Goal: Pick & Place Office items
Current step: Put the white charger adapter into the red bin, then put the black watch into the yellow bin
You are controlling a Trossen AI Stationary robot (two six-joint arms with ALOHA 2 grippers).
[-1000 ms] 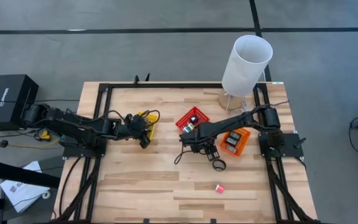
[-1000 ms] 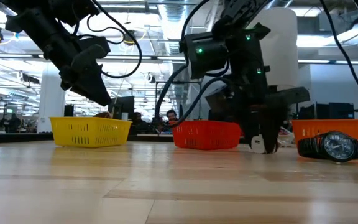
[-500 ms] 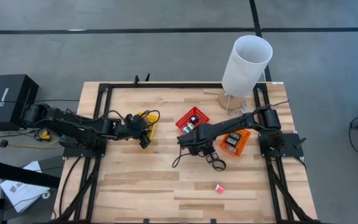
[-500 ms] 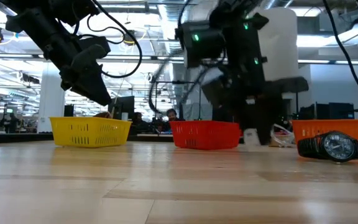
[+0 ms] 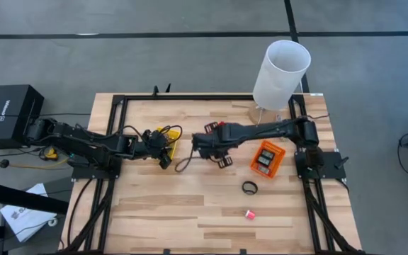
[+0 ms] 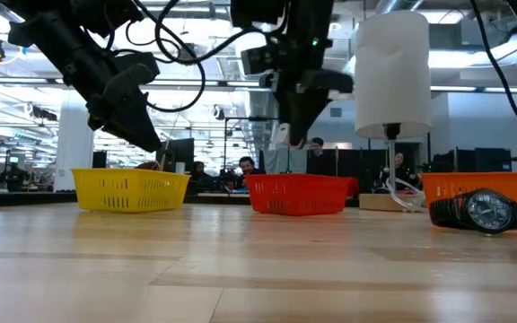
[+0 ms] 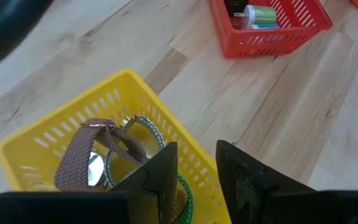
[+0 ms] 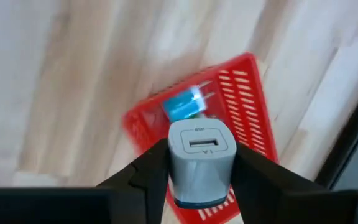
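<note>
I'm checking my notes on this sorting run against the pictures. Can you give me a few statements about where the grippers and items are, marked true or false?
1. The right gripper holds a grey USB charger plug above the red basket. True.
2. The left gripper holds a watch. False: its fingers are parted with nothing between them, above the yellow basket.
3. The yellow basket holds a watch with a brown braided strap. True.
4. The black watch lies in the orange basket. False: it lies on the bare table, in front of that basket.
5. The tall white cylinder lies on its side. False: it stands upright.
</note>
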